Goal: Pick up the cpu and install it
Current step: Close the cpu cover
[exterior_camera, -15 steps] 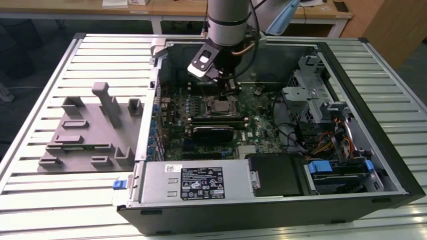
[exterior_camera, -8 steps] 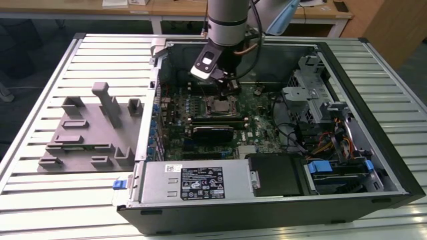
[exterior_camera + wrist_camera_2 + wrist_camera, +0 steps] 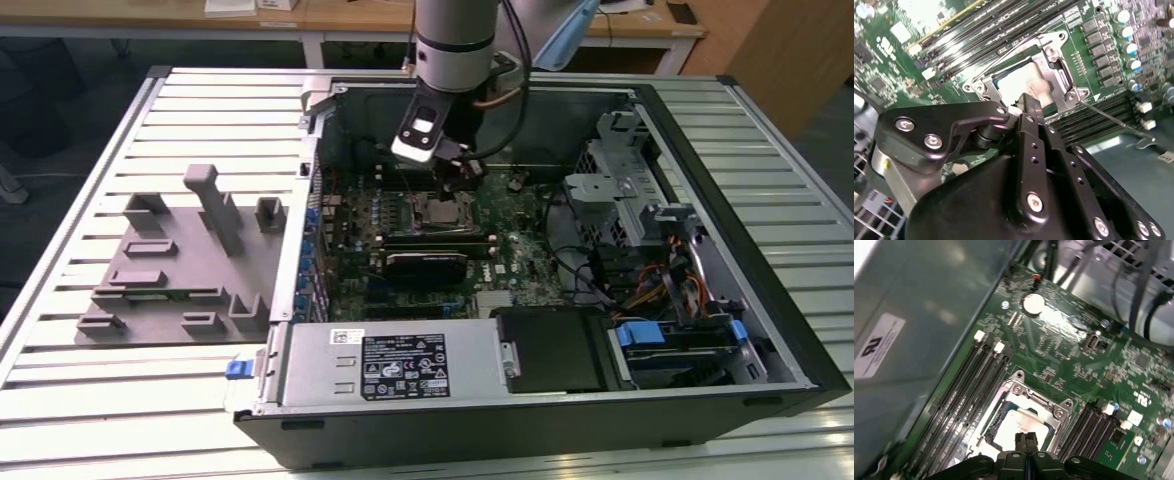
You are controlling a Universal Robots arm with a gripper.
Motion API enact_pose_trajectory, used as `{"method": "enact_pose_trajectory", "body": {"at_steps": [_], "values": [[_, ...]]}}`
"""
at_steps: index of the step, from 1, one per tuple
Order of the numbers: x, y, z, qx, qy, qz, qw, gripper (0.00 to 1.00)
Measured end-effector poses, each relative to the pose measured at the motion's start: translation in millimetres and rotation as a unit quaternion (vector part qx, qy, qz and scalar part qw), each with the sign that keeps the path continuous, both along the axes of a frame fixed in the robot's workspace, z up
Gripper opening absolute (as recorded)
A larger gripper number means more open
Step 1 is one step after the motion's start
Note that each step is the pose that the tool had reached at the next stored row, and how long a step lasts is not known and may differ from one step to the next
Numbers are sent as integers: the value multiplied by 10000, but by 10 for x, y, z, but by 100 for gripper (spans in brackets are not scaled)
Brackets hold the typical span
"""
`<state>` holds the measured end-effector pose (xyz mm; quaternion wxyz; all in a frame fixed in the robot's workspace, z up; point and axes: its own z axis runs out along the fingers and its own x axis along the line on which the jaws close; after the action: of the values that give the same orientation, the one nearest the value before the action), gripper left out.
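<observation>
The cpu (image 3: 1013, 82) lies flat inside the metal socket frame (image 3: 1054, 60) on the green motherboard, its silvery top plate facing up. In the first wrist view the cpu (image 3: 1011, 427) shows within the socket frame (image 3: 1040, 399). My gripper (image 3: 1025, 440) is shut, its two black fingers pressed together with nothing between them. Their tips sit right over the cpu's edge, and I cannot tell whether they touch it. In the exterior view the gripper (image 3: 461, 178) hangs down into the open computer case just above the cpu (image 3: 437, 210). A thin wire lever (image 3: 1114, 118) sticks out beside the socket.
Memory slots (image 3: 969, 400) run along both sides of the socket. Grey fixture blocks (image 3: 187, 260) stand on the slatted table at the exterior view's left. The power supply (image 3: 387, 365), drive cage (image 3: 614, 190) and case walls (image 3: 310, 180) hem in the board.
</observation>
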<state>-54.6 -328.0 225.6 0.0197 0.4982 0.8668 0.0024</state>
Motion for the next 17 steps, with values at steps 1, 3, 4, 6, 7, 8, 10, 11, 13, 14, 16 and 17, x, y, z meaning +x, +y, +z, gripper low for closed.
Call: {"method": "enact_pose_trajectory", "body": {"at_steps": [1, 3, 4, 6, 7, 8, 10, 11, 13, 14, 16, 17], "values": [[0, 0, 0, 0, 0, 93, 10000, 11], [0, 0, 0, 0, 0, 273, 9996, 11], [0, 0, -1, 0, 0, 368, 9993, 11], [0, 0, -1, 0, 0, 548, 9985, 11], [0, 0, -2, 0, 0, 637, 9980, 11], [0, 0, -4, -4, 0, 817, 9967, 11], [0, 0, -5, -10, 1, 1005, 9949, 11], [0, 0, -6, -13, 1, 1094, 9940, 11], [1, 0, -9, -20, 2, 1273, 9919, 11], [0, 0, -10, -24, 2, 1362, 9907, 11], [0, 0, -13, -35, 3, 1628, 9867, 11], [0, 0, -14, -39, 3, 1715, 9852, 11]]}}
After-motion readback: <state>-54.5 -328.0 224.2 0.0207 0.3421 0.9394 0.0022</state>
